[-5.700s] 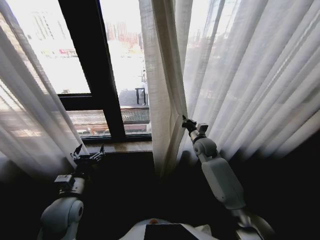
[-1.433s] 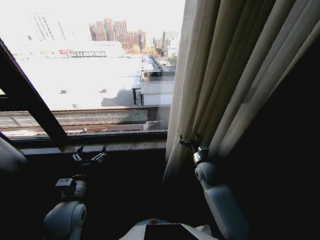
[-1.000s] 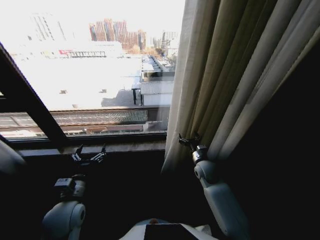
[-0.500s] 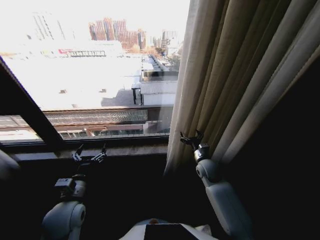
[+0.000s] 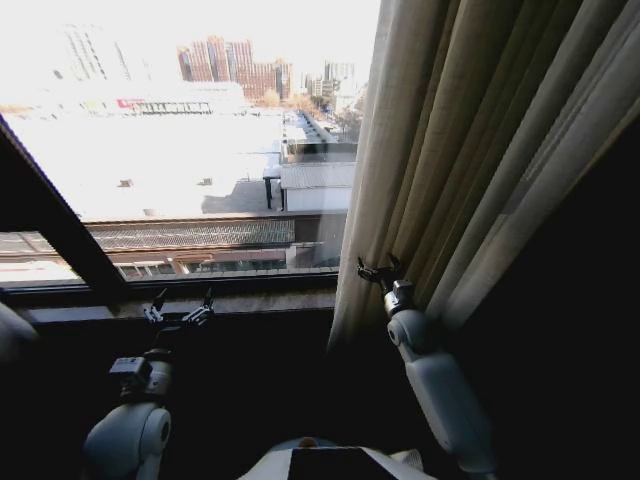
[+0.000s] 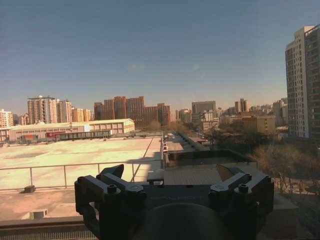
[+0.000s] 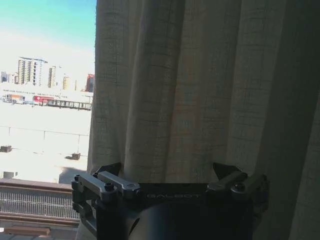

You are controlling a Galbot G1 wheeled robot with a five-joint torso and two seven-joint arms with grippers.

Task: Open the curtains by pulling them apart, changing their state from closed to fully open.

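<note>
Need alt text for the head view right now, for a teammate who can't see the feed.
A cream curtain hangs bunched at the right of a sunlit window, with the right gripper open at its lower folds. The left gripper, also open, is held low by the window sill, apart from any fabric. Rooftops and city buildings lie outside.

Curtains (image 5: 470, 150): cream to beige, long vertical pleats with darker shadowed folds; fine woven texture in right wrist view (image 7: 190, 90). Window frame (image 5: 50, 220): near black. Right gripper (image 5: 379, 271): black fingers, arm casing pale grey-white. Left gripper (image 5: 181, 307): black, same pale grey arm. Outside: red-brown high-rise blocks (image 6: 130, 107), pale sunlit rooftop (image 6: 75, 155), deep blue sky.
</note>
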